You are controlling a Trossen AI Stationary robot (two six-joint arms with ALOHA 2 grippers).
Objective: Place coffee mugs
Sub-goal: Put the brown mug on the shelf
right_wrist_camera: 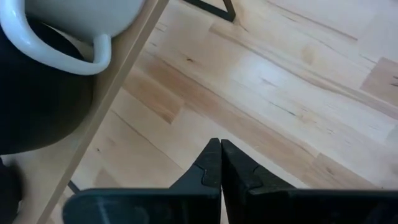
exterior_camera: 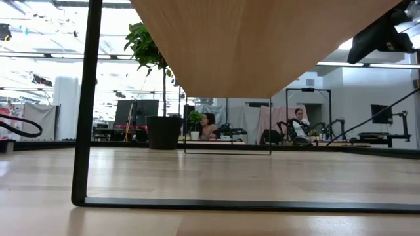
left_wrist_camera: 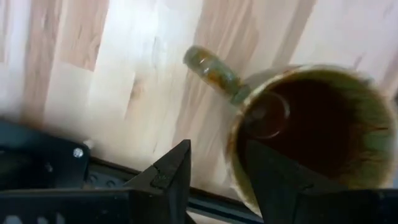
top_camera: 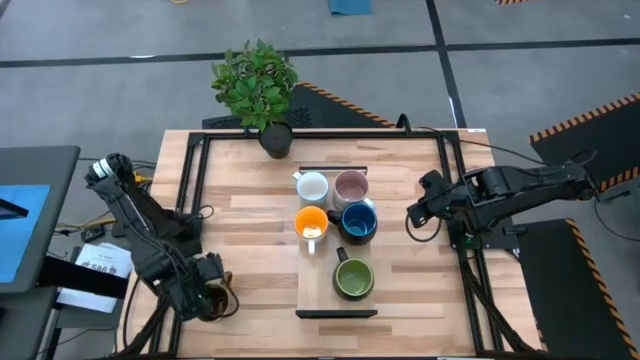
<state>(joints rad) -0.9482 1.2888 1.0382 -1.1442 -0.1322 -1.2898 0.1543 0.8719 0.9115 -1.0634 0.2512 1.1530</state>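
Five coffee mugs stand on the raised wooden board at mid-table: white, pinkish-mauve, orange, dark blue and green. The glossy brown mug stands upright on the table's near left corner, its handle sticking out sideways. My left gripper is open over its rim, one finger above the opening and one above the outside. My right gripper is shut and hovers right of the board. My left gripper is still above the brown mug's rim wall close to the handle, coming from above, with neither finger inside the mug yet. The finger on the outside is clear of the wall; I cannot tell whether the other one touches it. The mug's base is on the table.
A potted plant stands at the table's far edge. Black frame rails run along the left and right sides. The low view looks under the raised board. Bare wood lies between the board and both arms. People sit in the room beyond.
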